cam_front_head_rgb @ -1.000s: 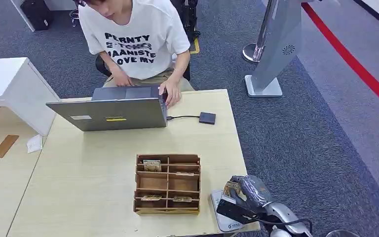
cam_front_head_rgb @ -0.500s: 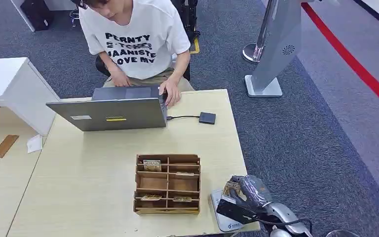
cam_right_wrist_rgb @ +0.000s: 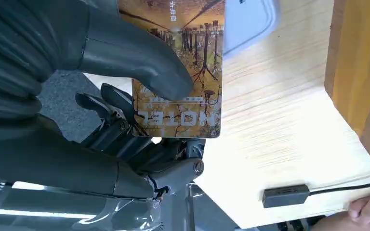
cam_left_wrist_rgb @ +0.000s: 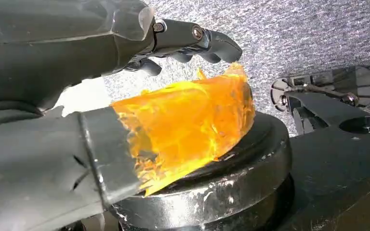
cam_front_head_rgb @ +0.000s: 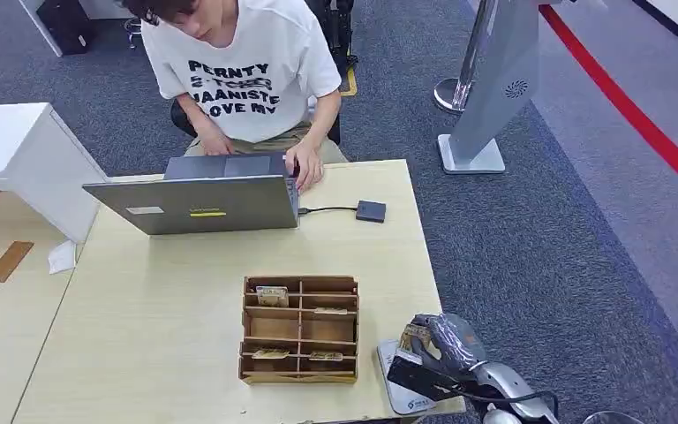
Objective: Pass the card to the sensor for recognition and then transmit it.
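The person [cam_front_head_rgb: 238,71] behind the laptop [cam_front_head_rgb: 196,203] leans a little further in over it, head lower and shifted slightly toward the robot's left. The person's hand [cam_front_head_rgb: 305,166] at the laptop's corner sits a touch closer to the keyboard.

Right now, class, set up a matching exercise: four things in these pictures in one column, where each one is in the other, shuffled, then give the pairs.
1. card
2. laptop
3. wooden organizer
4. white sensor pad

A. open in front of the seated person
B. table's near corner, under the right hand
C. pinched in the right hand
D. middle of the table

Pairs: 1-C, 2-A, 3-D, 4-B
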Controlling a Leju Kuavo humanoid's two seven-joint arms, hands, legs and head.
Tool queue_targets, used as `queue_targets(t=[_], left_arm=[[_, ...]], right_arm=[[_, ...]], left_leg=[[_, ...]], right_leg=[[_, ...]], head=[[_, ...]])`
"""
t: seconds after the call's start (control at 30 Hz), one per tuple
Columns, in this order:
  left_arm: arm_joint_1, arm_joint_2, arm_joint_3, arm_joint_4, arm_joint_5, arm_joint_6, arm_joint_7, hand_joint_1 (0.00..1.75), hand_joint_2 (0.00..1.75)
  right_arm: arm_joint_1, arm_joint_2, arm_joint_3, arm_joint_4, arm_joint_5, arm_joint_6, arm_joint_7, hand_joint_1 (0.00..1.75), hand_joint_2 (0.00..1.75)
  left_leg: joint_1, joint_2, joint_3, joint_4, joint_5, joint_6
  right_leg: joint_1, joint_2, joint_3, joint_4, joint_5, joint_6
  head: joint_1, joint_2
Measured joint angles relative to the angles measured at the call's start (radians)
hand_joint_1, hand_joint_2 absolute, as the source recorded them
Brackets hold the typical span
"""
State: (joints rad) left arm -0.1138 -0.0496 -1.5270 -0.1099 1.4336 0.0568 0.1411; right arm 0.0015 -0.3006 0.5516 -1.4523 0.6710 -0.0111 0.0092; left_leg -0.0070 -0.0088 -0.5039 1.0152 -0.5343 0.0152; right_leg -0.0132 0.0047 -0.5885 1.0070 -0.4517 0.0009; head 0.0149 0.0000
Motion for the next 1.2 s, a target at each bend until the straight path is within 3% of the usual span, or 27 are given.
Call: queue_targets(t=[1.2], left_arm=[[0.0,0.0,0.0,0.0,0.003,0.0,0.0,0.0,0.0]], right_arm=[[0.001,0.0,-0.002,-0.001,-0.002,0.0,0.0,1.75,1.75]], left_leg=[[0.0,0.0,0.0,0.0,0.0,0.0]], right_leg=[[0.0,0.0,0.0,0.0,0.0,0.0]], head=[[0.0,0.0]])
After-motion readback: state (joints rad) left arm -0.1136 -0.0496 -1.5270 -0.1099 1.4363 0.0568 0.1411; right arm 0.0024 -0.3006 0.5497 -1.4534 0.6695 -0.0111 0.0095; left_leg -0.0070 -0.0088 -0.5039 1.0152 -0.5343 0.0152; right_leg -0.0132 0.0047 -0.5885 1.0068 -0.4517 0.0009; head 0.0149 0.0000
